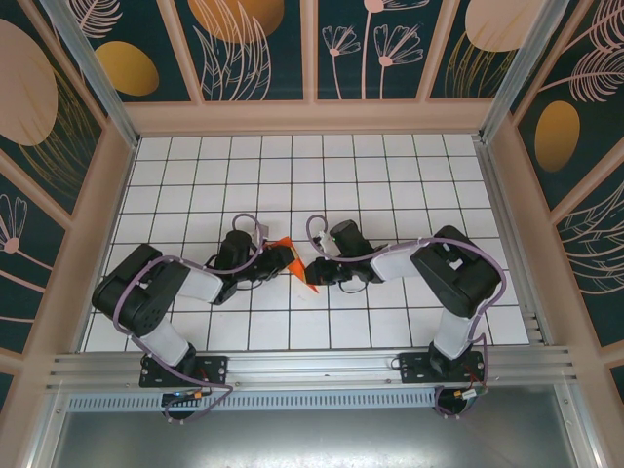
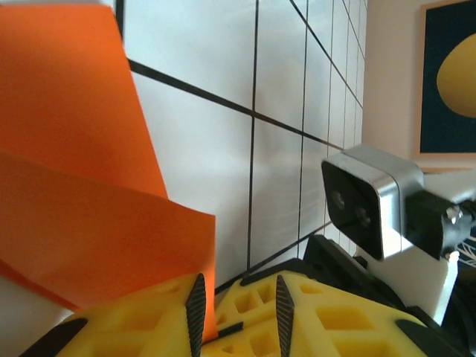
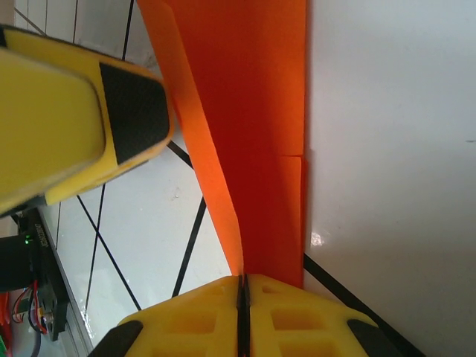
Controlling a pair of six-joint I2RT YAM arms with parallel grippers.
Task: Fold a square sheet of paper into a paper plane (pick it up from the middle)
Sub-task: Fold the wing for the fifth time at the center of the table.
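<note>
You are pinching the square sheet of paper point(image 3: 260, 149) in your right hand point(image 3: 243, 286), whose jaws are pressing flat together on a creased edge. Your left hand point(image 2: 238, 297) is standing part open. The sheet's free edge is lying in the gap against one pad point(image 2: 195, 309), with the other pad clear of it. The sheet is sitting folded between both hands, over the middle of the bench point(image 1: 292, 166). Beyond the sheet, toward the far wall, rows of white tiles are lying open.
</note>
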